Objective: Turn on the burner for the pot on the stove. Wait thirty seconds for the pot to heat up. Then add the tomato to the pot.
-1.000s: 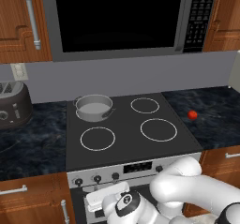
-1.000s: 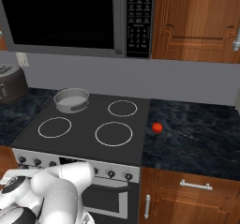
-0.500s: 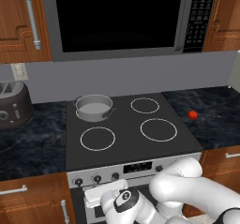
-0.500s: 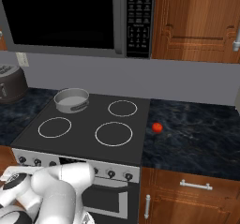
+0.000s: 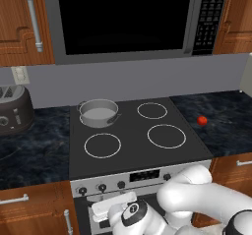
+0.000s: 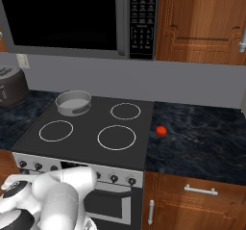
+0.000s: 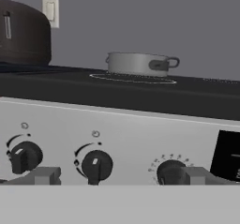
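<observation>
I'm on the burner step: my end effector [image 7: 112,175] gapes wide before the stove [image 5: 142,153] knobs [image 7: 96,165]. Pot [image 5: 98,112] sits at its back-left ring; tomato [image 5: 202,120] waits on the worktop [image 6: 202,142]. Next, I'd grip and twist the right knob.

The pot [image 5: 99,113] is a small, shallow, round grey metal vessel with two short side handles and a pale grey inside. It stands upright on the rear left ring of the stove [image 5: 133,153]. The stove is a black glass cooktop marked with four thin white rings, above a silver front panel carrying small black knobs. The tomato [image 5: 202,120], a tiny smooth bright red ball, lies on the dark counter just right of the cooktop, well apart from the pot.
</observation>
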